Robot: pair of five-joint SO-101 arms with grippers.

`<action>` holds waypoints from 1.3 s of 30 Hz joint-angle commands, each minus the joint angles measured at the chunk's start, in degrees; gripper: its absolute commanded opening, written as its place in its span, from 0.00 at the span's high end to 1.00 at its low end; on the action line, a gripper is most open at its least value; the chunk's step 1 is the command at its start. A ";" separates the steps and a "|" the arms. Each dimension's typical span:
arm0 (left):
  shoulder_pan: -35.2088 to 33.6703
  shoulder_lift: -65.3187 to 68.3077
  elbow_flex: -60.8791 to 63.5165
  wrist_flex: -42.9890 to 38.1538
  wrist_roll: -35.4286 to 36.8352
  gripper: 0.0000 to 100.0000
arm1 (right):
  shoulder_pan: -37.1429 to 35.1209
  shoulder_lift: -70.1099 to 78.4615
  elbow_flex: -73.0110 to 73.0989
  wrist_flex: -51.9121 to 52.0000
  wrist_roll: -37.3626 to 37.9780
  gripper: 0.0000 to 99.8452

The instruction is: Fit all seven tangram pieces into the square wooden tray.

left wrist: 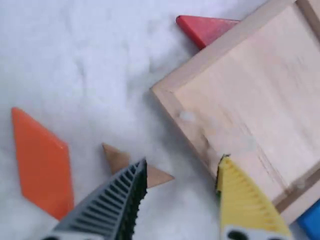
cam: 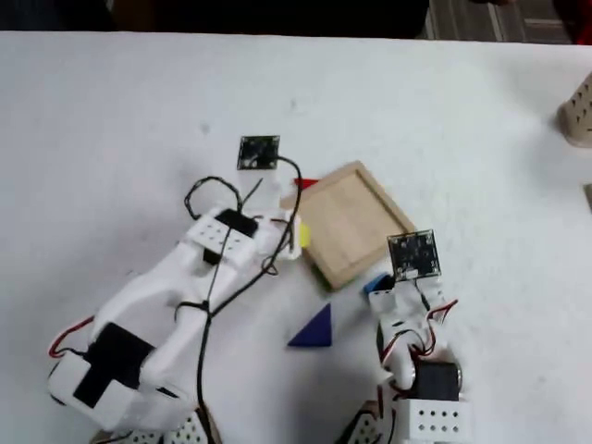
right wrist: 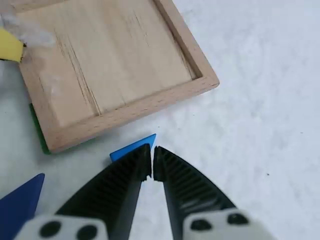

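Note:
The square wooden tray [cam: 356, 220] lies tilted mid-table with nothing in it. My left gripper [left wrist: 182, 175] is open at the tray's [left wrist: 240, 100] left corner, its yellow finger [left wrist: 245, 200] over the rim and its grey finger [left wrist: 120, 200] above a tan triangle [left wrist: 132, 167]. An orange parallelogram [left wrist: 42, 165] lies beside it. A red triangle [left wrist: 207, 27] pokes out behind the tray. My right gripper [right wrist: 152, 156] is shut, its tips touching a light blue piece [right wrist: 131, 149] just off the tray's [right wrist: 115, 65] near edge. A dark blue triangle [cam: 314, 328] lies on the table nearby.
A green piece [right wrist: 36, 127] peeks from under the tray's corner. A wooden object [cam: 578, 116] stands at the table's far right edge. The left arm's [cam: 157, 314] black cables loop over the table left of the tray.

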 commanded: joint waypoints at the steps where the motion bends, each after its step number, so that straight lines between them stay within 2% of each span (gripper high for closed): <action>1: 1.10 -3.30 -2.11 0.44 0.88 0.74 | 0.31 -0.66 0.26 0.04 0.00 0.98; 11: 8.92 0.04 -4.40 0.18 0.97 0.74 | 0.31 -0.66 0.26 -0.04 0.00 0.98; 17: 7.52 10.51 -10.29 2.37 0.97 0.74 | 0.31 -0.66 0.26 -0.04 0.00 0.98; 23: 5.93 11.74 -11.52 5.45 0.62 0.75 | 0.31 -0.66 0.26 -0.04 0.00 0.98; 26: 4.00 12.00 -11.52 5.98 0.44 0.83 | 0.31 -0.66 0.26 -0.04 0.00 0.98; 29: 2.42 12.09 -11.52 5.98 0.18 0.98 | 0.31 -0.66 0.26 -0.04 0.00 0.98; 32: 2.15 12.09 -11.52 5.98 -3.60 0.95 | 0.31 -0.66 0.26 -0.04 0.00 0.98; 34: 2.15 11.74 -11.52 6.07 -5.27 0.97 | 0.31 -0.66 0.26 -0.04 0.00 0.98; 39: 2.07 11.12 -14.15 9.85 -6.15 0.98 | 0.31 -0.66 0.26 -0.04 0.00 0.98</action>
